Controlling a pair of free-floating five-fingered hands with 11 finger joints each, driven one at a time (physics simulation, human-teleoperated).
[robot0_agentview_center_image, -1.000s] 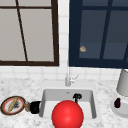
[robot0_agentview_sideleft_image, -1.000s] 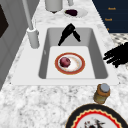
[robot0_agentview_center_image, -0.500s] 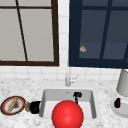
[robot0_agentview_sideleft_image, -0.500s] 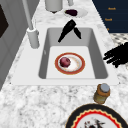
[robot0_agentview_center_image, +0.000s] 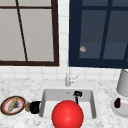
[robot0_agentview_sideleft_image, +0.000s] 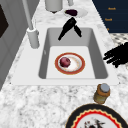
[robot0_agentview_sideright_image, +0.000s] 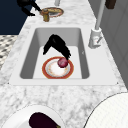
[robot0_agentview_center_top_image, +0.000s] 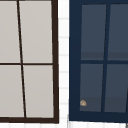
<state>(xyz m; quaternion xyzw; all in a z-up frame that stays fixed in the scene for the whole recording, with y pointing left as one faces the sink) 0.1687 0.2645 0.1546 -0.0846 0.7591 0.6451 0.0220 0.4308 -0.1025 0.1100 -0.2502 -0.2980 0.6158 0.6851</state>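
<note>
Fingers long and thumb splayed apart from them, the right hand (robot0_agentview_sideright_image: 55, 45) slants down into the sink (robot0_agentview_sideright_image: 27, 57), holding nothing. Its tips are just above, perhaps touching, the red onion (robot0_agentview_sideright_image: 62, 62), which sits on the plate (robot0_agentview_sideright_image: 48, 71) on the sink floor. To my eye a good grip needs thumb and fingers on opposite sides before closing, since a round thing would roll off the plate. The left hand (robot0_agentview_sideleft_image: 117, 55) hovers open near the jar (robot0_agentview_sideleft_image: 101, 93).
</note>
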